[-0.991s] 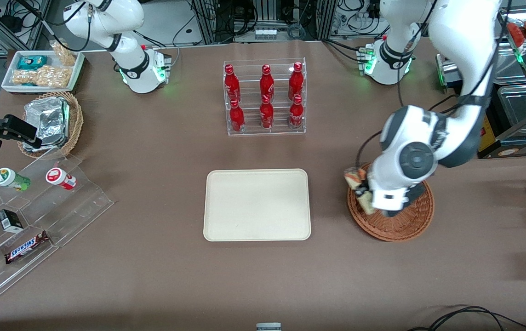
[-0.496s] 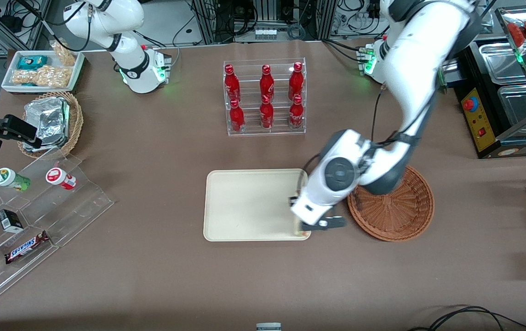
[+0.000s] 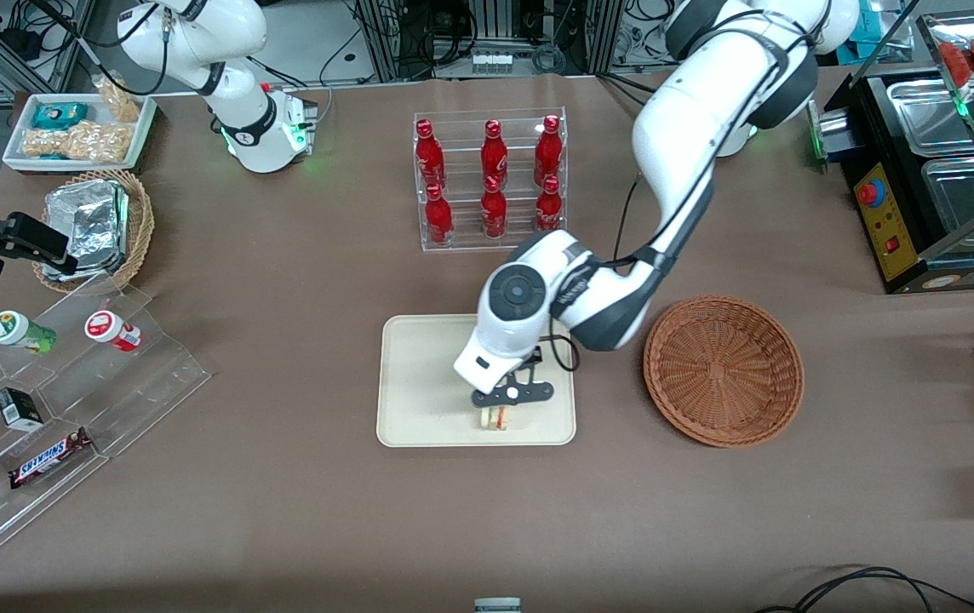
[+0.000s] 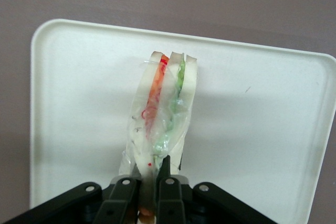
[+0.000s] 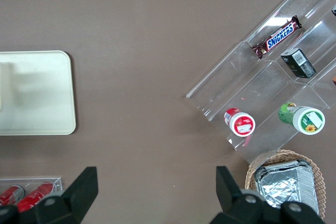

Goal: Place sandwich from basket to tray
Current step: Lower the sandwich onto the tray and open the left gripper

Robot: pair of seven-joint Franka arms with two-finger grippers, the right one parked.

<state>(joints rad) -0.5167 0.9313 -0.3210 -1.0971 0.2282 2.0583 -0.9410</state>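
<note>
The sandwich [image 3: 497, 417] [image 4: 164, 109], a wrapped wedge of white bread with orange and green layers, hangs over the cream tray [image 3: 427, 383] [image 4: 79, 103], near the tray's edge closest to the front camera. My gripper [image 3: 504, 407] [image 4: 149, 174] is shut on the sandwich's upper end, its black fingers [image 4: 167, 179] pinching the wrap. The reddish-brown basket [image 3: 724, 369] sits beside the tray toward the working arm's end of the table, with nothing in it. The right wrist view shows a corner of the tray [image 5: 37, 93].
A clear rack of red bottles [image 3: 491, 179] stands farther from the front camera than the tray. Toward the parked arm's end are a tan basket with foil packs [image 3: 95, 226], a white snack tray [image 3: 78, 128] and a clear stepped display [image 3: 61, 383] with cups and bars.
The gripper has carried the sandwich out of the basket, across the gap, and over the tray. The basket now holds nothing.
</note>
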